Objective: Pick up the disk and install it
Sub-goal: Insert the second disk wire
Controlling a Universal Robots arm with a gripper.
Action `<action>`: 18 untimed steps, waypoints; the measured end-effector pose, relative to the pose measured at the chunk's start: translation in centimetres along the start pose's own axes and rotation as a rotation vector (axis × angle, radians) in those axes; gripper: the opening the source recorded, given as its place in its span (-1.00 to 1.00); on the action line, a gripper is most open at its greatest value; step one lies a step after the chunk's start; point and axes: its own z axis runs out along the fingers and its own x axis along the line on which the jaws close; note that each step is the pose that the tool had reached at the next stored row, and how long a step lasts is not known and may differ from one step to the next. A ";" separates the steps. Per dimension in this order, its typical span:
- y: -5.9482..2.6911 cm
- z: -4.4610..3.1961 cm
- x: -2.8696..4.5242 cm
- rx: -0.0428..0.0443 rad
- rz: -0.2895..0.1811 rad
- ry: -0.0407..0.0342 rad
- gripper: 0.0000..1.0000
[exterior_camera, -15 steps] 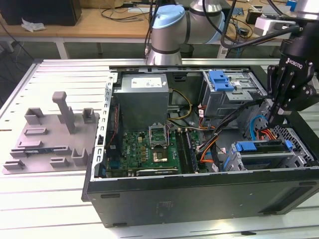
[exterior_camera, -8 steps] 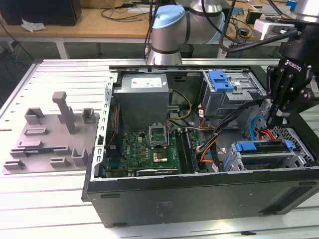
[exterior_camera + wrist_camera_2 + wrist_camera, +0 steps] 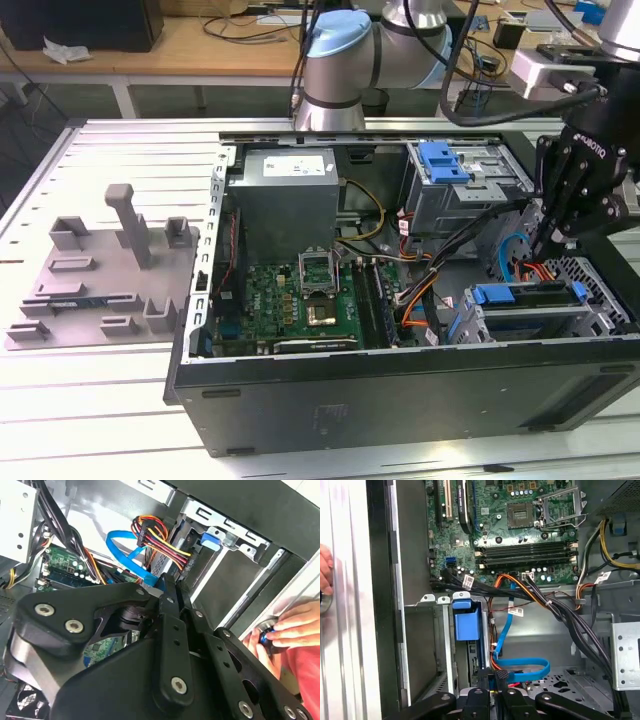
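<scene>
The disk [image 3: 528,318] lies in the drive cage at the case's corner on the exterior view's right, its silver body under a blue carrier front [image 3: 515,294]. The carrier's blue tab [image 3: 467,619] shows at the cage mouth in both wrist views [image 3: 210,539]. My gripper [image 3: 545,243] hangs just above and behind that cage, among the cables. Its black fingers [image 3: 485,685] are nearly shut, with something thin held between them [image 3: 169,582]. A blue flat cable [image 3: 520,672] and a black connector [image 3: 501,673] lie right at the fingertips.
A second cage with a blue bracket [image 3: 445,160] stands farther back. The motherboard [image 3: 300,300] and cable bundles [image 3: 560,610] take up the case's middle. A grey fixture [image 3: 100,270] sits on the exterior view's left. A person's hands hold a small round object beside the case.
</scene>
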 end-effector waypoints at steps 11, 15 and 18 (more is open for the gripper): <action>0.78 0.66 2.47 0.0215 -0.102 -0.0835 -0.68; 0.73 0.90 3.13 0.0324 -0.129 -0.1093 -0.68; 0.72 1.02 3.21 0.0330 -0.135 -0.1174 -0.68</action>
